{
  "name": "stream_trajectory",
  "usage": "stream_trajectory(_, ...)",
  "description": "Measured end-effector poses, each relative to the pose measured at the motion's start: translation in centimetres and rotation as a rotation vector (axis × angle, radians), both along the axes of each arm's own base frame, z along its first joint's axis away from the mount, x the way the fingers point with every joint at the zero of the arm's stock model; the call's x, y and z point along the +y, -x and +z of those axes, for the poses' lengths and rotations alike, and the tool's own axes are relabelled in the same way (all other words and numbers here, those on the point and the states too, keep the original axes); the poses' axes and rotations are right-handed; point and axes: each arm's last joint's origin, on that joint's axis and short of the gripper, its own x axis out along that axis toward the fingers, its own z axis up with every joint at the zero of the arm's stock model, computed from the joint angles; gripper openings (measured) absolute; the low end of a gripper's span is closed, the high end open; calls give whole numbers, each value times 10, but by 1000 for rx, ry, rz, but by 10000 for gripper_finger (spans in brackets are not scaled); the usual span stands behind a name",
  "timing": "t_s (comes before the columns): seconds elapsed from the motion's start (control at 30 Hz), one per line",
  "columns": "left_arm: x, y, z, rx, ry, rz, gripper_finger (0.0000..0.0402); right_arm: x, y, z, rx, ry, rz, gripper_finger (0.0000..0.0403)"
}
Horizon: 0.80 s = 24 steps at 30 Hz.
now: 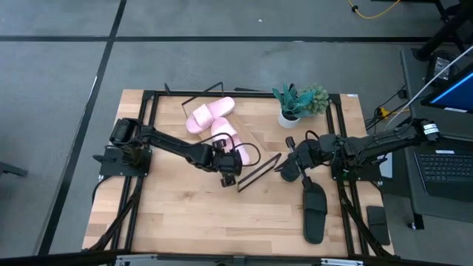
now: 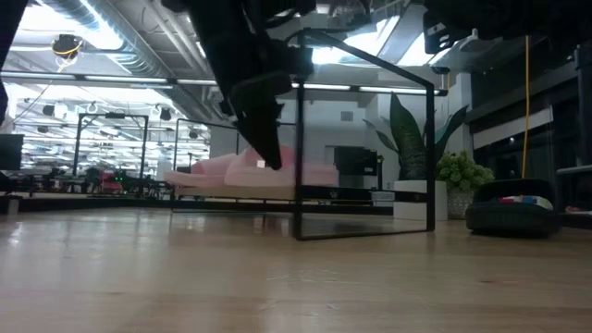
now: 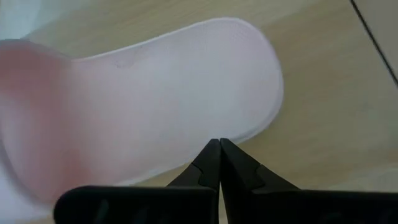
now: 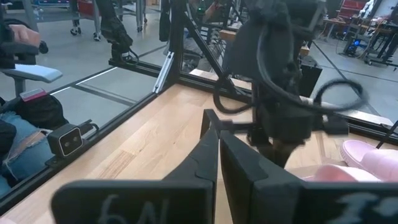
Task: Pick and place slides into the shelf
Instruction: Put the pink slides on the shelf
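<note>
**Seating the Second Pink Slide**

Find the left hand pressed together and pinching nothing, tips right at the rim of the near pink slide. Note the far pink slide lying just beyond that one, farther from the same hand, both on the shelf.

Judge the step as settling the near pink slide squarely on the slanted board. Push with closed tips low against the sole's edge, slowly, in line with the board. Avoid riding up over the soft rim or skidding the slide into its partner. Keep clear of the thin black wire frame just beside the hand.

Look rightward for the right hand, waiting just past the shelf frame, fingers close to pressed together with nothing between. See the black slide flat on the desk, near that hand and toward the front edge, not yet placed. Cannot place the fourth slide from these views.

Expect little grip from the smooth pale-wood desk. Mind the potted plant beyond the right hand. Beyond the desk: grey floor, a laptop, a lit workshop hall.
</note>
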Motion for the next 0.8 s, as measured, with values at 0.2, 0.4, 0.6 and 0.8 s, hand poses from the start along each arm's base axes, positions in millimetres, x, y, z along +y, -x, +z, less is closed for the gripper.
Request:
stream_trajectory(0.2, 4, -7, -4, -11, -22, -37, 0, 0, 0, 0, 3, 0, 0, 21)
stream_trajectory(0.4, 0, -4, -1, -16, -34, -47, 0, 0, 0, 0, 3, 0, 0, 21)
stream_trajectory(0.6, -13, -1, 2, -10, -13, -107, 0, 0, 0, 0, 3, 0, -1, 21)
stream_trajectory(0.8, -12, -1, 2, -12, -7, -107, 0, 0, 0, 0, 2, 0, -1, 21)
